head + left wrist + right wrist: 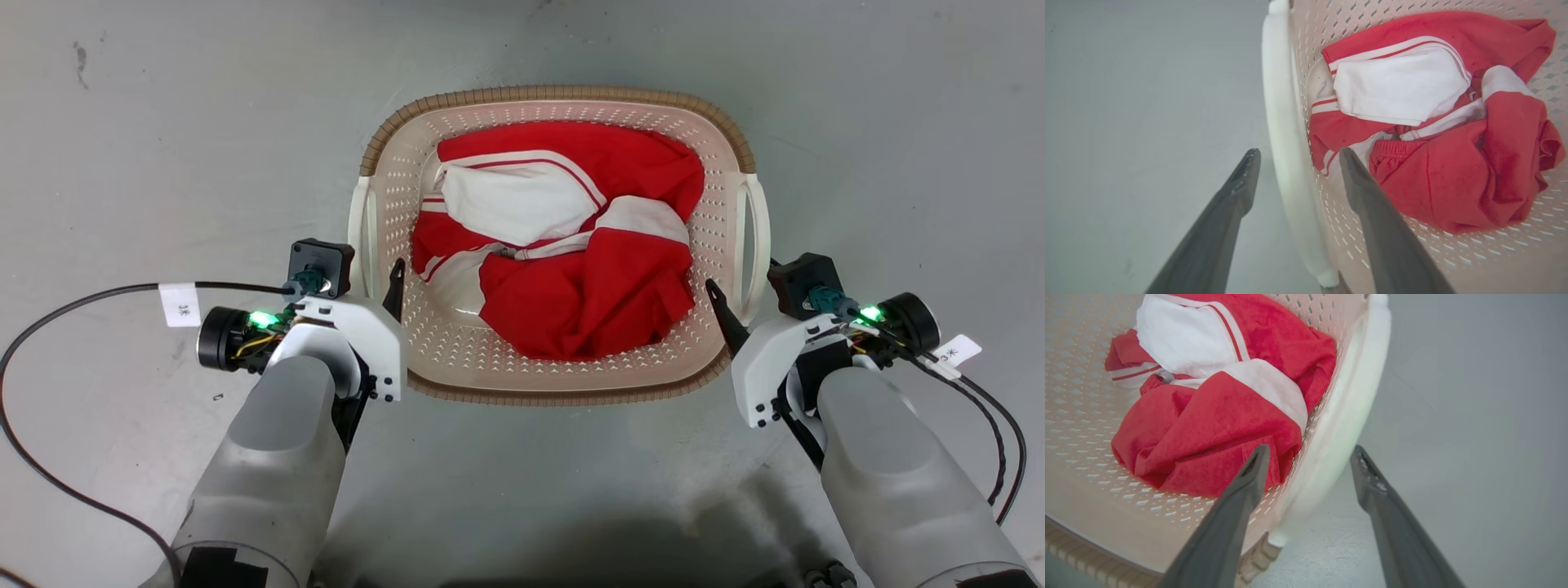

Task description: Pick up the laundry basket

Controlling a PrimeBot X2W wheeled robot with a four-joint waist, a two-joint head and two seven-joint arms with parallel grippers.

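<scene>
Left fingers (1237, 192): spread wide; you had them astride the left handle (1284, 122), one inside the basket and one outside.
Right fingers (1249, 477): wide too, astride the right handle (1359, 388).
Laundry basket (555, 95): sat on the floor (163, 122) between your arms, with red and white clothes (588, 269) inside.
Risk: closing or lifting unevenly could have tilted it and let a smooth handle slip.

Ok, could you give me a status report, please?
Left gripper open, jaws astride left white loop handle. Right gripper open, astride right handle. Cream perforated plastic laundry basket on grey floor, red-and-white clothes inside. Nothing blocking.
</scene>
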